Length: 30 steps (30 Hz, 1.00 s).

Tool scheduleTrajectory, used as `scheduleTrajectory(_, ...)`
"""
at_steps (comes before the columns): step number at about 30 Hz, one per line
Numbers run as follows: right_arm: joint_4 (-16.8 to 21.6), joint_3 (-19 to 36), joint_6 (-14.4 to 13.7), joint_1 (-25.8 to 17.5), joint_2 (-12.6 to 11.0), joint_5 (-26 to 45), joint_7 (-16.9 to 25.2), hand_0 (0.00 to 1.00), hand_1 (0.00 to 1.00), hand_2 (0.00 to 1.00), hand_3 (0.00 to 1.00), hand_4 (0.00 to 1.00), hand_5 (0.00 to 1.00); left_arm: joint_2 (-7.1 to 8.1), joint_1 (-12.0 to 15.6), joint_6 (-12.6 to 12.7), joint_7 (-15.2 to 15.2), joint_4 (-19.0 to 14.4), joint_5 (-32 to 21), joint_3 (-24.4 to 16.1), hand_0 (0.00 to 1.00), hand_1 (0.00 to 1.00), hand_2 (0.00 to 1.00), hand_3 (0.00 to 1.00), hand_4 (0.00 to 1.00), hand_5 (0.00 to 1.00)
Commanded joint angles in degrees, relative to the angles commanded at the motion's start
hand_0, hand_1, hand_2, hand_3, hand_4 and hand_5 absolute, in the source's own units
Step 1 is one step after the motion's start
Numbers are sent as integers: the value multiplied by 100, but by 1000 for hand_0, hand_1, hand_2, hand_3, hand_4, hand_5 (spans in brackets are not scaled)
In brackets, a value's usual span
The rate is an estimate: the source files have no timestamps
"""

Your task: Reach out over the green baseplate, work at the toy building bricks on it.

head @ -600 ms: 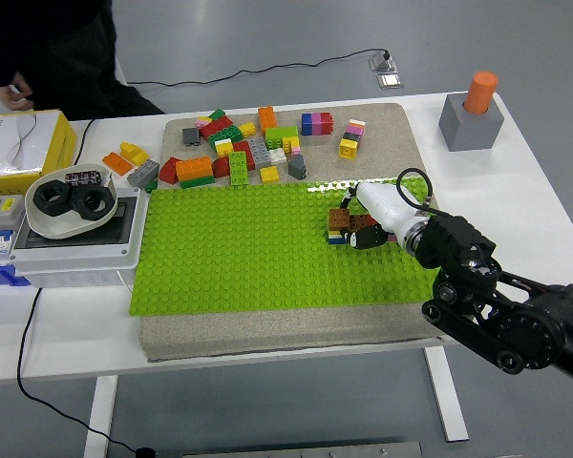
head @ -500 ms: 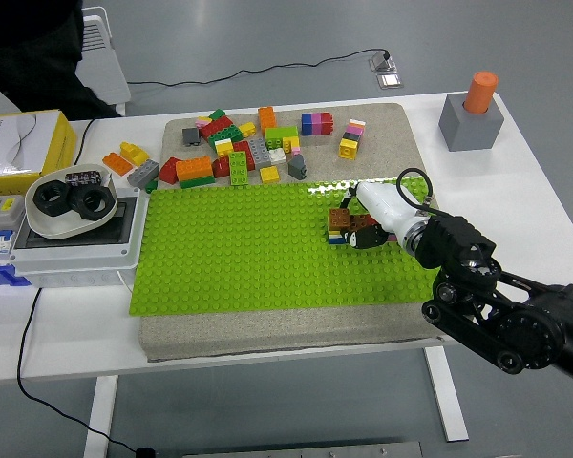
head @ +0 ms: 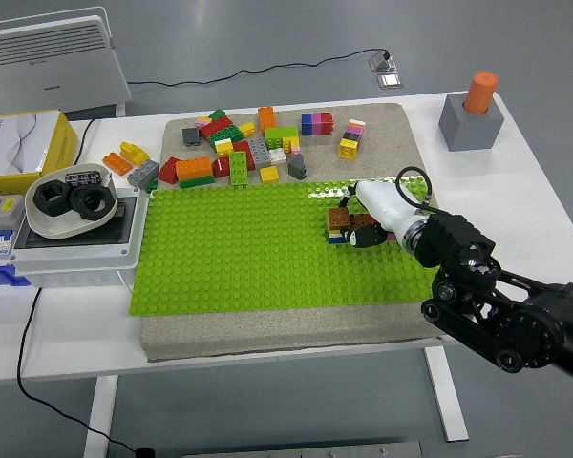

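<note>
Where the black right arm reaches in over the green baseplate (head: 239,248), the robot hand (head: 363,221) sits with its dark fingers curled around a small stack of bricks (head: 340,225), brown on top, standing on the plate's right part. Beyond the hand, loose bricks (head: 239,153) lie scattered on the tabletop's grey mat (head: 267,334).

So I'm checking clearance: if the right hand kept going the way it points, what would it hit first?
The right hand points left across the green baseplate. The small brick stack sits right at its fingers, so probably that; depth is unclear.
</note>
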Motion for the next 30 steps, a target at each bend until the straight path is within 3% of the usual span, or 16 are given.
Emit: scheduleTrajectory(30, 0, -12, 4, 3, 5, 16, -5, 801, 809, 849, 653, 664, 119, 3, 0, 40, -26, 0, 27, -41, 757, 706, 662, 521, 540, 322)
